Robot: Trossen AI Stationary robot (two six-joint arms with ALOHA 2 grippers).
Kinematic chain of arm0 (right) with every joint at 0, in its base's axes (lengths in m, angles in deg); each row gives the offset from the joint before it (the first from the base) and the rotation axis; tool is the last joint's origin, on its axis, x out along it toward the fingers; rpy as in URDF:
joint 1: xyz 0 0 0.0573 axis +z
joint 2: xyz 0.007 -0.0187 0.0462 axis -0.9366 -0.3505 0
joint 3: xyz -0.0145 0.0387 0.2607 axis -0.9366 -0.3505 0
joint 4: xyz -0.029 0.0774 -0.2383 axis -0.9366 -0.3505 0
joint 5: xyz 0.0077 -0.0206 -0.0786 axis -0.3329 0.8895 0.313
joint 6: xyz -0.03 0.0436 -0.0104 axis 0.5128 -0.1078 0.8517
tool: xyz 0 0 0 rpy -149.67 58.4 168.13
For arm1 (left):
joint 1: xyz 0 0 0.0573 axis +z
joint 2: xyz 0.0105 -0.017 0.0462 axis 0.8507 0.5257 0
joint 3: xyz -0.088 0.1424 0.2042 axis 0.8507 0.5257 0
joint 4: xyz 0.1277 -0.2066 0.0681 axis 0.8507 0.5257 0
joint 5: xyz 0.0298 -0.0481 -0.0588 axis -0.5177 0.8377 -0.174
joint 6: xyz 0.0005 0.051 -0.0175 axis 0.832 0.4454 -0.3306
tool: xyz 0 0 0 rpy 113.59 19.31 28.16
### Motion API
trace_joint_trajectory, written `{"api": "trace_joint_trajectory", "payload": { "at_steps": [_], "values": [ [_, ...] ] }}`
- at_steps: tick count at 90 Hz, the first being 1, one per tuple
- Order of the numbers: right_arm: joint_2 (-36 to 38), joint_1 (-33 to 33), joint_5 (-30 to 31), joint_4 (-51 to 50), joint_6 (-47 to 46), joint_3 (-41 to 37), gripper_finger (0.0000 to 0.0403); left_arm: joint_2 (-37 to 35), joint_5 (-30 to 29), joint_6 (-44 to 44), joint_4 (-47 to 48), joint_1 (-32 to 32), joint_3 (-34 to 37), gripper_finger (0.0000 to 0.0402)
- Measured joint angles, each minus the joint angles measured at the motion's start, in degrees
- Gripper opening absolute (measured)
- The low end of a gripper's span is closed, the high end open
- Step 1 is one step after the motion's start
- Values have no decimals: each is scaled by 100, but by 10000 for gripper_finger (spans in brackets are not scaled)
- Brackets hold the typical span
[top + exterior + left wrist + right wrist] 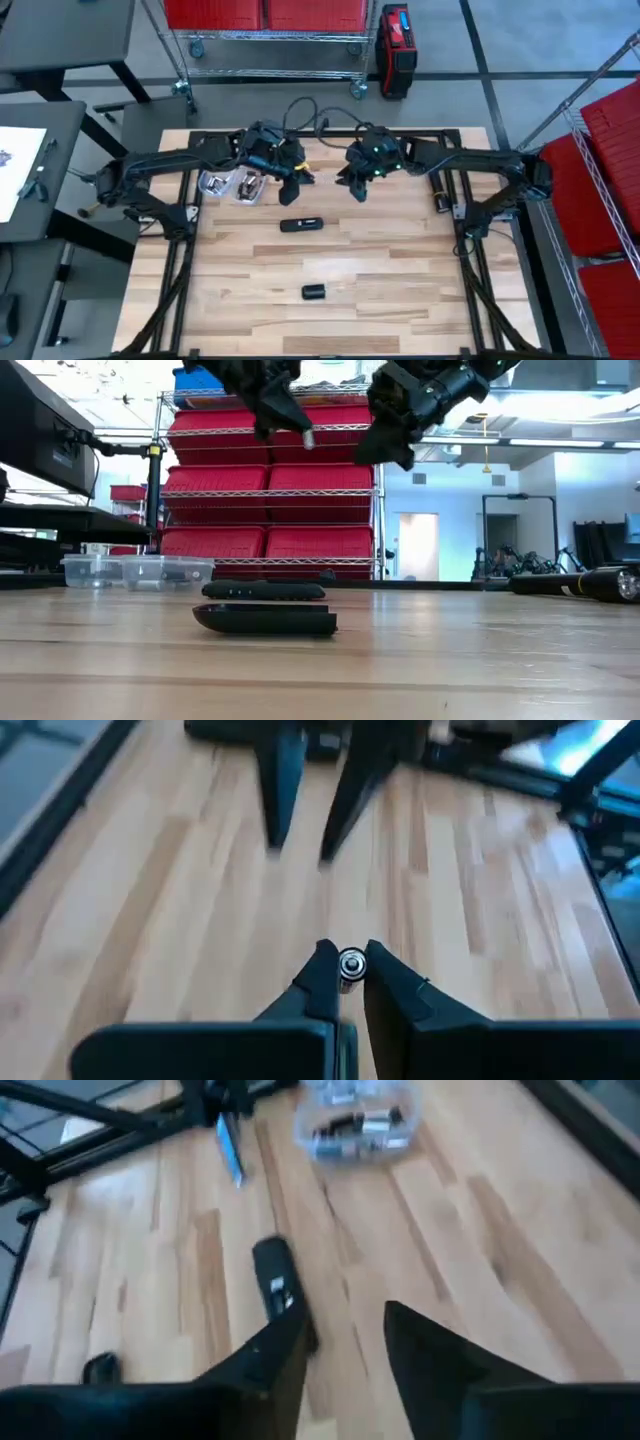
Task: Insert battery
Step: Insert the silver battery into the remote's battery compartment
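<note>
A small cylindrical battery [350, 963] is held high over the table's far middle by my left gripper [296, 178], which is shut on it. The low view shows it as a silvery stub [308, 438]. A black remote-like device [301, 224] lies flat on the wood below and nearer. Its loose black cover [315, 292] lies closer to the near edge. My right gripper [340, 1315] hangs open just right of the left one, above the device [280, 1290], touching nothing. My left gripper pinches the battery's round sides [349, 976] between its two fingers, at their free ends. One metal end of the battery [351, 961] faces the wrist camera. The fingers slant down from the table's left. The battery is lifted clear, well above the table.
Clear plastic tubs [230, 183] with more batteries stand at the far left, beside my left arm. Bare wood [400, 290] lies around the device and cover. Beyond the far edge stand wire shelves with red bins [270, 490].
</note>
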Motion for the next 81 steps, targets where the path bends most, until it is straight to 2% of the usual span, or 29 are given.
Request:
{"api": "trace_joint_trajectory", "payload": {
  "at_steps": [8,16,30,38,44,51,67,81],
  "values": [
    [31,-4,-10,-339,-23,0,151,-151,-37,-304,-61,-23,339,2],
    [24,24,-11,-301,-44,-187,162,-275,-175,-821,-629,-119,939,2],
    [23,147,-45,664,-438,-1006,168,-366,-615,-2068,-2132,-515,2159,2],
    [18,237,-38,1370,-735,-1469,166,-320,-1230,-2583,-2490,-877,2546,2],
    [18,311,-22,1886,-845,-1735,165,-174,-1755,-2772,-2635,-1130,2681,2],
    [18,396,-22,2207,-905,-1888,164,43,-2061,-2809,-2655,-1362,2734,1],
    [18,511,-17,2393,-878,-1943,164,742,-2277,-2678,-3318,-1698,2732,0],
    [18,533,-14,2390,-911,-1943,164,1176,-2525,-2700,-3705,-1689,2730,0]
  ]
}}
